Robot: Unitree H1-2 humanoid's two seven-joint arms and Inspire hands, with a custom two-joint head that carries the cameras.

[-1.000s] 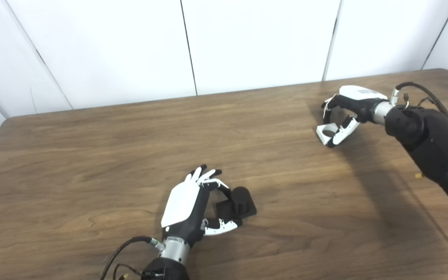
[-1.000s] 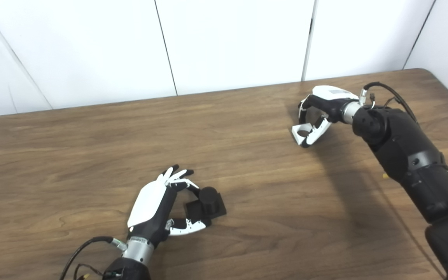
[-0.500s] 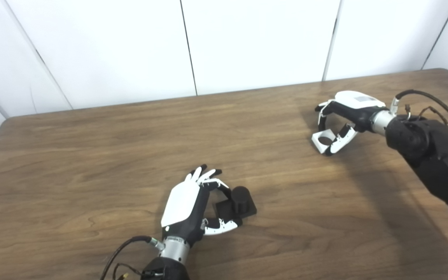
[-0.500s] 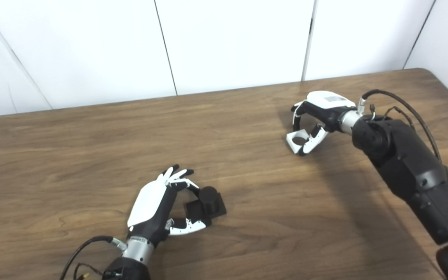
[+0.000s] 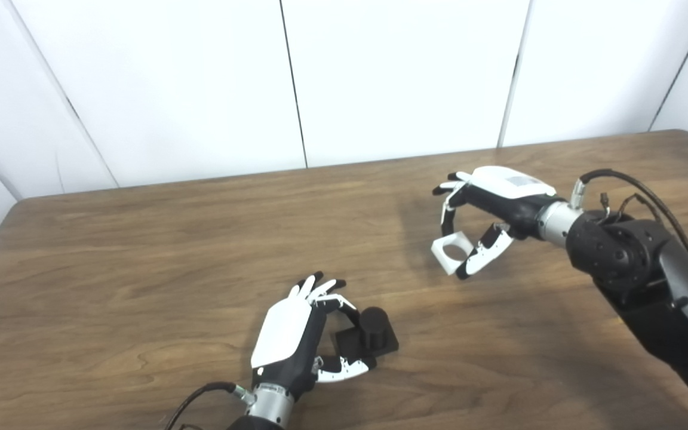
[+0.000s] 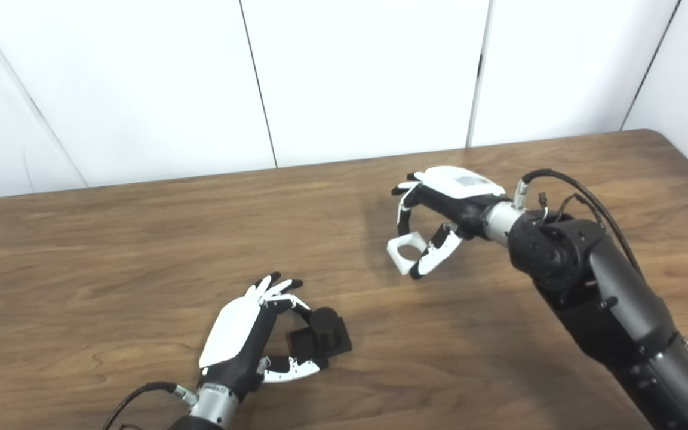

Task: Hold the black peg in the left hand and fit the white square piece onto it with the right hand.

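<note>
Carry step: white piece on its way to the peg

White square piece, a small block with a round hole through it, hangs above the table pinched between thumb and fingers of the right hand. It sits well apart from the black peg, a short cylinder on a square base that rests on the wood. The left hand curls around that base. Next, I judge, the hole must be brought level over the peg's top.

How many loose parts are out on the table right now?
2. The black peg rests on the table at the near middle, gripped by the left hand. The white square piece is held up by the right hand, farther back and right.
</note>
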